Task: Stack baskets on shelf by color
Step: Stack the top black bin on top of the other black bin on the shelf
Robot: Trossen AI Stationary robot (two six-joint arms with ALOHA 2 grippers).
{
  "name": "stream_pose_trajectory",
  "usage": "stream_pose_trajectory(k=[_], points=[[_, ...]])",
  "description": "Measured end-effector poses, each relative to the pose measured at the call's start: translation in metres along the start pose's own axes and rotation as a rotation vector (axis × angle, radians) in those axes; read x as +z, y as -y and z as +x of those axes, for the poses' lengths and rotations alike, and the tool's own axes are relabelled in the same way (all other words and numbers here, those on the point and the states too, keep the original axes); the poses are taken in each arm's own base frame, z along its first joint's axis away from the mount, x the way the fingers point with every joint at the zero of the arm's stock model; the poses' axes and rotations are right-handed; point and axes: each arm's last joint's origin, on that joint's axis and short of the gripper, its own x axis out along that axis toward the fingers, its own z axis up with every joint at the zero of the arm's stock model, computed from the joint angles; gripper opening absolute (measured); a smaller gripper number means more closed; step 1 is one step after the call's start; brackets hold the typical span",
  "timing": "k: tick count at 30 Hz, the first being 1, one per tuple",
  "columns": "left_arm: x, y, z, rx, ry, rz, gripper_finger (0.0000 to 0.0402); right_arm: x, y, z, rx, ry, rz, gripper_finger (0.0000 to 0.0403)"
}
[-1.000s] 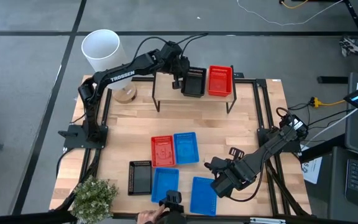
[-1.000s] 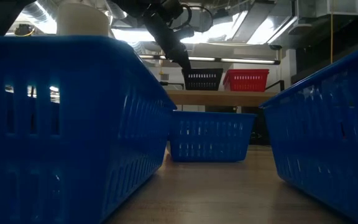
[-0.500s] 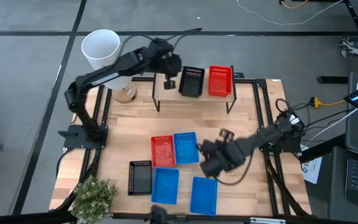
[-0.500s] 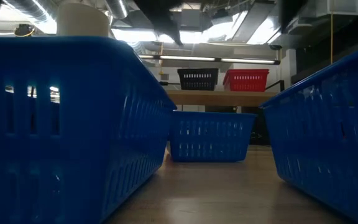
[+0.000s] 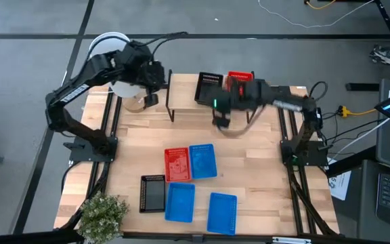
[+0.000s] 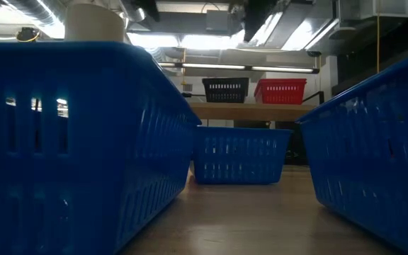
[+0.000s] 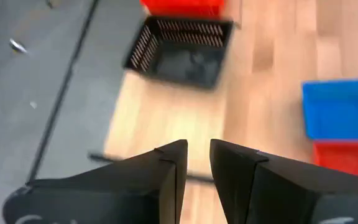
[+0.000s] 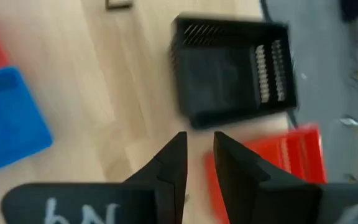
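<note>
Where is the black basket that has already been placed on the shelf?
In the high view, the black basket sits on the shelf, at its middle, immediately left of the red basket.

Even overhead light, glaring ceiling lamps in low view, motion-blurred wrist views

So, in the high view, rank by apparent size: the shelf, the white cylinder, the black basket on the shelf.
1. shelf, largest.
2. white cylinder; the left arm partly covers the cylinder.
3. black basket, smallest.
</note>
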Motion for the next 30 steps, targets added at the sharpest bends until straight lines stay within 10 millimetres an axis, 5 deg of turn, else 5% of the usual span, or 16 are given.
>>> stream_pose_trajectory(k=[5,8,16,30], points=[[-0.009,0.003,-0.009,-0.023,-0.064,-0.008,0.0063,0.011,0.069,0.046,0.206,0.115,0.073,0.0079],[-0.010,0.002,-0.007,-0.020,-0.074,-0.014,0.0063,0.009,0.091,0.080,0.233,0.103,0.123,0.0079],[-0.008,0.004,0.006,-0.043,-0.102,-0.012,0.0063,0.024,0.087,0.141,0.224,0.100,0.108,0.0079],[-0.007,0.004,0.007,-0.044,-0.106,-0.009,0.0063,0.032,0.095,0.152,0.087,0.146,0.086,0.0079]])
